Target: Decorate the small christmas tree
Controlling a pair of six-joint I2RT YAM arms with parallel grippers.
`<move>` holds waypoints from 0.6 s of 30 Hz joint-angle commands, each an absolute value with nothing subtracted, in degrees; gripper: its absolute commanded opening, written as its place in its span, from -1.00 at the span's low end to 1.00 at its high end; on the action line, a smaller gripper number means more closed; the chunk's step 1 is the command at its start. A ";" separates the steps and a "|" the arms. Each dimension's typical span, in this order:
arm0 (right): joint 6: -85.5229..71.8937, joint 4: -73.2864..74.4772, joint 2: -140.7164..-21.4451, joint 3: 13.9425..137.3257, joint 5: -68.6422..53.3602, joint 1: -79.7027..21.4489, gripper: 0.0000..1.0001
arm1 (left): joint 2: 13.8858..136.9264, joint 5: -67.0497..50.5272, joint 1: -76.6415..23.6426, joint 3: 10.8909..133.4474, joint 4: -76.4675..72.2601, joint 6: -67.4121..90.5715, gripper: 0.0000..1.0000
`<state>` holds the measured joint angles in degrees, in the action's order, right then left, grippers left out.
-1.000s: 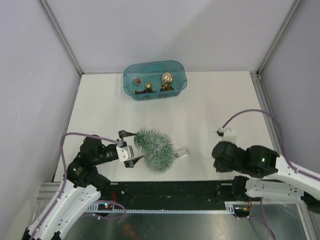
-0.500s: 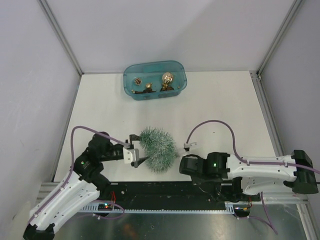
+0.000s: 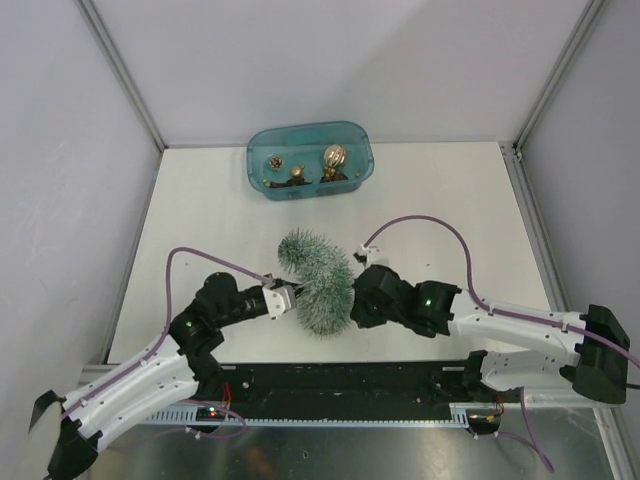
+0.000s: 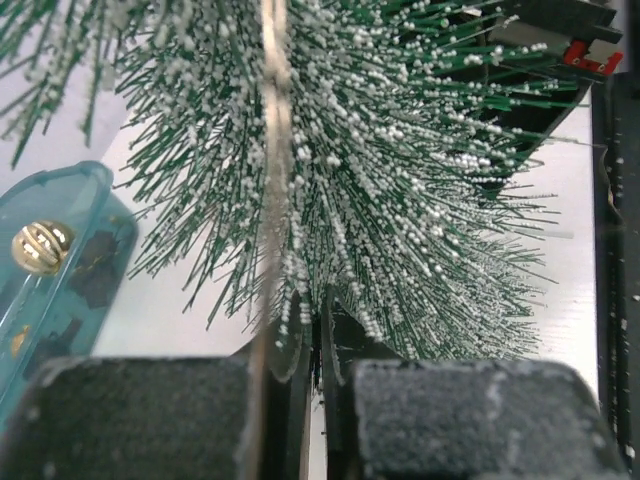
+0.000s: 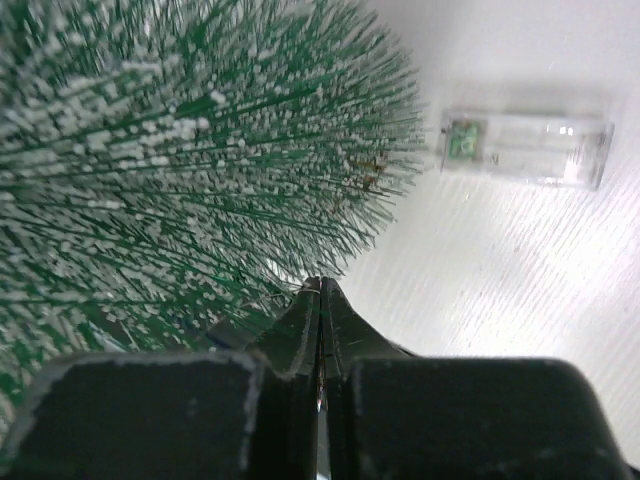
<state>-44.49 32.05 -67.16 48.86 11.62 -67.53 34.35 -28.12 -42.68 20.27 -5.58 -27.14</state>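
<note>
The small christmas tree (image 3: pixel 318 280) stands upright on the white table, its green bristles frosted white. My left gripper (image 3: pixel 292 298) presses into its left flank. In the left wrist view the jaws (image 4: pixel 318 310) stand almost together, pinching bristles of the tree (image 4: pixel 400 180). My right gripper (image 3: pixel 358 290) is against the tree's right side. In the right wrist view its shut tips (image 5: pixel 321 285) touch the edge of the tree (image 5: pixel 150 150). The tree's base is hidden.
A teal tub (image 3: pixel 310 160) at the back of the table holds gold ornaments (image 3: pixel 334 157); the left wrist view shows the tub (image 4: pixel 60 260) too. A clear battery box (image 5: pixel 525 148) lies on the table beyond the right gripper. Grey walls close in both sides.
My left gripper pushed right into the tree and closed from wide open. The right arm swung in from the right to the tree's right side. The tree shifted slightly back.
</note>
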 commanded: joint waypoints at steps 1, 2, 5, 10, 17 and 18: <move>-41.79 23.03 -64.03 48.29 14.17 -62.74 -1.00 | 35.62 -13.07 -47.03 19.38 -15.21 -22.40 -0.98; -41.68 21.71 -63.57 47.88 14.38 -61.69 -1.00 | 36.26 -9.35 -48.43 19.32 -17.23 -22.19 -0.99; -40.66 17.78 -63.27 47.14 15.75 -57.85 -1.00 | 39.33 -1.92 -51.31 18.93 -25.66 -23.59 -1.00; -36.83 16.63 -63.55 46.97 17.12 -50.00 -1.00 | 42.53 5.71 -51.92 18.50 -33.21 -27.20 -1.00; -34.41 23.99 -58.82 46.39 15.77 -35.22 -1.00 | 42.03 10.53 -51.96 14.84 -33.04 -26.11 -1.00; -34.39 24.65 -58.06 46.13 14.65 -32.73 -1.00 | 41.89 10.67 -51.95 14.63 -32.91 -25.71 -0.99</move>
